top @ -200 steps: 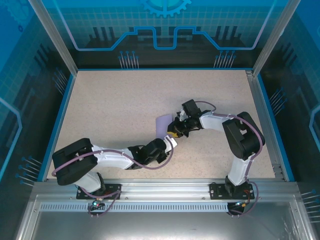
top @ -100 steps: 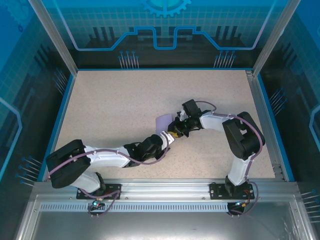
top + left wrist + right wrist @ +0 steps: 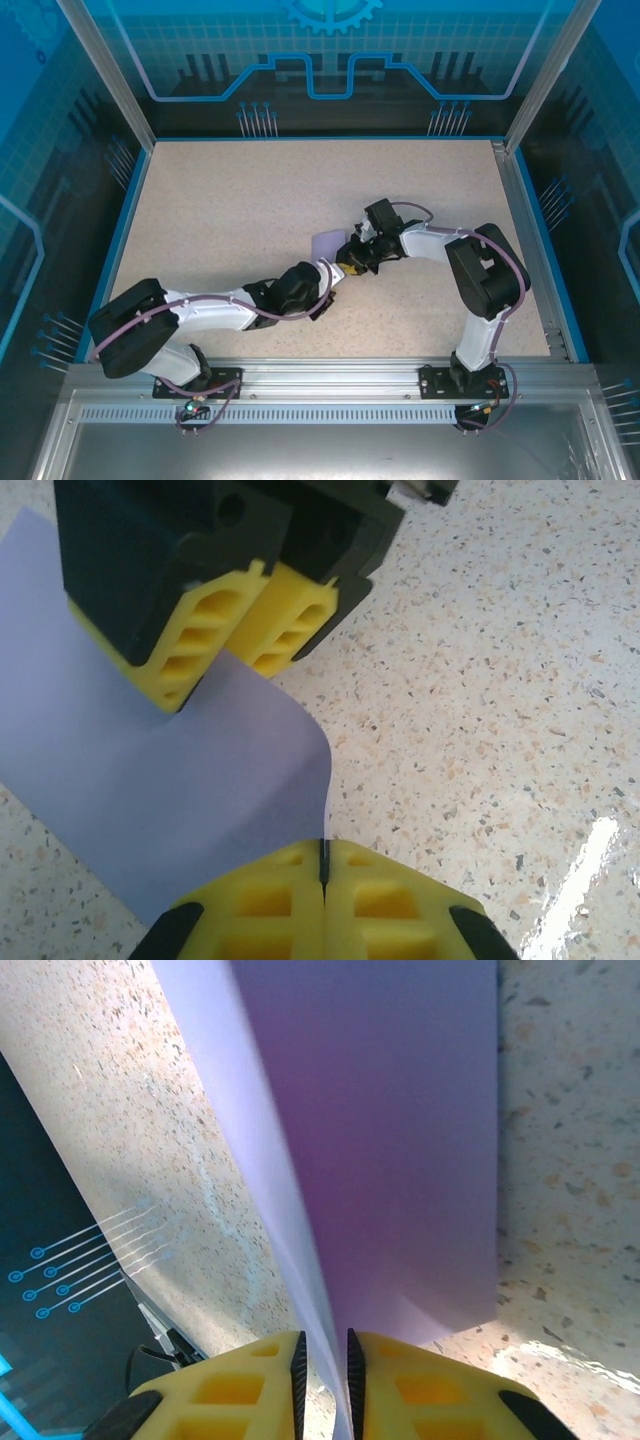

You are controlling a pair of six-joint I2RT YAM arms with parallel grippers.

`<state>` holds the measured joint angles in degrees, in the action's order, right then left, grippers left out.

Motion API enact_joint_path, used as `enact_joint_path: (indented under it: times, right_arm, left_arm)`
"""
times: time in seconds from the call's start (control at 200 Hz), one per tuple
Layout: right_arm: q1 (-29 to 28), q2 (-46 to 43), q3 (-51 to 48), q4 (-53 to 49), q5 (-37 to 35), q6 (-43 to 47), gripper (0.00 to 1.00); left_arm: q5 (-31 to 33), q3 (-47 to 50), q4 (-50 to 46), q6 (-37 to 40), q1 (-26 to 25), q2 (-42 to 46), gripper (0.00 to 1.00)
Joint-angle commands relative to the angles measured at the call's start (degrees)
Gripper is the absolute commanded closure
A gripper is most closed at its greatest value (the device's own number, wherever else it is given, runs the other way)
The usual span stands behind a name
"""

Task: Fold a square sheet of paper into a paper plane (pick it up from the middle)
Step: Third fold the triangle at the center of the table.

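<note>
**Pinched from one side now**

Starting with the sheet (image 3: 150, 770): pale lavender, plain, bowed into a soft curl between the two sets of fingers. Shows no dart shape yet. Hard to say how much of it rests flat on the table (image 3: 500, 730).

Straddled but not yet held along the far edge by the right gripper (image 3: 322, 1360). Still a gap there, much wider than the thickness of the paper, with the sheet running straight out from between the pads (image 3: 420, 1390).

But caught at the near edge, by the left gripper (image 3: 322, 865)! Snapped fully shut within the last half second, after standing slightly parted just before. Pressed pad to pad, with the curled lip of the paper tucked into the seam.

Stretched further forward as well, going by the overhead view. Now sitting just beside the right gripper, as it was a second ago.

Means a one-handed hold so far, probably the set-up for pulling a crease. Looks early in the fold, with most of the shaping left to do. Calls for both ends moving together next. Risks a slip or a tear in paper this thin if pulled apart.
</note>
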<state>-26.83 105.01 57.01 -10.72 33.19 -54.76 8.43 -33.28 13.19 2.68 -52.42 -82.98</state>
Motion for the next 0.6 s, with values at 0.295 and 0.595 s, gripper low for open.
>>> enact_joint_path:
  times: [0.295, 0.595]
  right_arm:
    - [4.9, -6.0, 1.1, -10.9, -7.5, 7.7, 0.71]
    - [4.0, 0.6, 10.8, -12.8, -5.8, 12.8, 0.87]
  left_arm:
    - [-21.6, -6.5, -6.0, -9.1, 11.4, -2.5, 1.00]
    - [-25.1, -8.9, -9.7, -11.4, 13.7, -6.1, 1.00]
